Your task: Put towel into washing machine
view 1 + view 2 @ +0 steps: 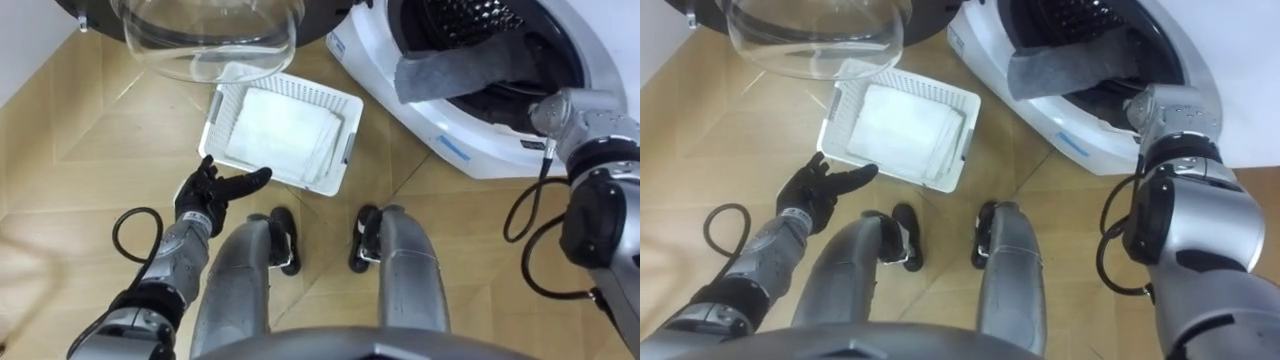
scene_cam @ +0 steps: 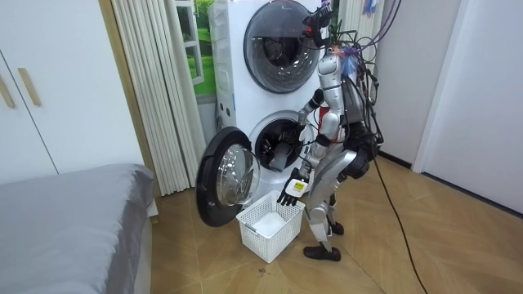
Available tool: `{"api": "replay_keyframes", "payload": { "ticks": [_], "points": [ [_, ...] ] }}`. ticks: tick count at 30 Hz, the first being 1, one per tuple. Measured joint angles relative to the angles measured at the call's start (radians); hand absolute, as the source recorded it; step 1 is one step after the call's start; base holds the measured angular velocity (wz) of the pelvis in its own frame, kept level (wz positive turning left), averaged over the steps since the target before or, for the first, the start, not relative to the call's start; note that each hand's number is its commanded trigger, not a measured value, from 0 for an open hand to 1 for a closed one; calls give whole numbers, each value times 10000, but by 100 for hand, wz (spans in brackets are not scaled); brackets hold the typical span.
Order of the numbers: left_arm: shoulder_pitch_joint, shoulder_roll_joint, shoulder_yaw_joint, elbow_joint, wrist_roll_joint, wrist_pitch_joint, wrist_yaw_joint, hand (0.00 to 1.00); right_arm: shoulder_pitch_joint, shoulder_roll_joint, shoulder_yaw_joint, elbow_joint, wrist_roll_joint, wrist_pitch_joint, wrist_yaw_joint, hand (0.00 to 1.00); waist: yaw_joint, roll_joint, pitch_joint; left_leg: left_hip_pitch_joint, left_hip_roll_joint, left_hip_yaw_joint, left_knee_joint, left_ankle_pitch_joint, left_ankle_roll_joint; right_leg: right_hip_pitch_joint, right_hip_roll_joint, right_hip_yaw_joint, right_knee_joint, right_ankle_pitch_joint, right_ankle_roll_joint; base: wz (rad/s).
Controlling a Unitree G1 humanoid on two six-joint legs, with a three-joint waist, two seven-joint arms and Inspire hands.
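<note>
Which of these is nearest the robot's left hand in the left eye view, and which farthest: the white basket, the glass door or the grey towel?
1. White basket, just ahead of the left hand.
2. Glass door, beyond the basket.
3. Grey towel, far right, at the mouth of the washer.

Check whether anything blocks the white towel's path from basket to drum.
Door is swung open. A gray towel lies draped across the washing machine's opening, low, where the right arm reaches in. Nothing else visible.

No legible text or numbers; just a small blue label [image 1: 452,149] on the washing machine's [image 1: 400,95] front edge, too small to read.
</note>
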State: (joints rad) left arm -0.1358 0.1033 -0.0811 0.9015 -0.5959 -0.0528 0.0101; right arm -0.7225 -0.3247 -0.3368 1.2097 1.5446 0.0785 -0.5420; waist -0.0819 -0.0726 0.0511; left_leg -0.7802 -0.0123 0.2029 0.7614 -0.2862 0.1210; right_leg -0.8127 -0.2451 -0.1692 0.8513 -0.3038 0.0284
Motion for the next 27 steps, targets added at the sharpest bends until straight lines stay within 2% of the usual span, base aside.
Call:
{"api": "replay_keyframes", "payload": {
  "ticks": [3, 12, 16, 18, 20, 21, 23, 26, 27],
  "points": [
    [-14, -3, 3, -3, -1, 0, 2, 0, 5, 0, -1, 1, 217, -147, -41, 0, 36, 4, -2, 6, -2, 5, -20, 3, 6, 10, -6, -4, -18, 2, 5, 0],
    [-108, -27, -3, -2, -5, 0, -28, 0, 99, 2, -3, 0, 211, -201, -38, 0, 49, 50, -21, 111, 5, 42, -183, 24, 40, 151, 49, 2, -258, 66, 81, 0],
    [-179, -57, -22, 326, 11, -4, -166, 0, 591, 1, -2, 0, 83, -723, 353, 0, 467, 112, -21, 461, 35, 36, -433, 30, 52, 550, 180, 26, -639, 189, 149, -6],
    [-149, -28, -26, 517, 187, -2, -184, 0, 906, 2, 1, -47, 92, -835, 698, 0, 626, 201, -11, 746, 40, 29, -613, 30, 51, 847, 215, -5, -842, 210, 173, -2],
    [10, -12, -30, 828, 838, 54, -188, 0, 1387, 0, 7, -56, -153, -891, 1304, 0, 896, 426, -33, 1237, 89, 48, -1011, 56, 14, 1332, 370, -3, -1295, 374, 179, -16],
    [69, 5, -25, 884, 975, 63, -191, 0, 1511, 1, 7, -54, -219, -919, 1448, 0, 969, 465, -51, 1356, 99, 70, -1125, 74, -7, 1436, 400, 3, -1431, 417, 172, -17],
    [152, 220, -25, 1470, 1412, 139, -195, 0, 2164, 12, 35, 73, -281, -988, 2028, 0, 1099, 567, -78, 1839, 156, 40, -1500, 127, -91, 1986, 500, -141, -1856, 448, 150, 0],
    [482, 670, -7, 1629, 1989, 219, -90, 0, 2954, 76, 480, 318, -288, -829, 2749, 0, 1216, 604, -103, 2449, 233, -3, -2125, 237, -278, 2614, 736, -212, -2515, 575, 76, -6],
    [526, 724, -3, 1701, 2143, 219, -37, 0, 3171, 88, 550, 341, -311, -815, 2846, 0, 1214, 620, -112, 2541, 234, -10, -2222, 262, -309, 2703, 748, -245, -2597, 594, 64, 0]
  ]
}}
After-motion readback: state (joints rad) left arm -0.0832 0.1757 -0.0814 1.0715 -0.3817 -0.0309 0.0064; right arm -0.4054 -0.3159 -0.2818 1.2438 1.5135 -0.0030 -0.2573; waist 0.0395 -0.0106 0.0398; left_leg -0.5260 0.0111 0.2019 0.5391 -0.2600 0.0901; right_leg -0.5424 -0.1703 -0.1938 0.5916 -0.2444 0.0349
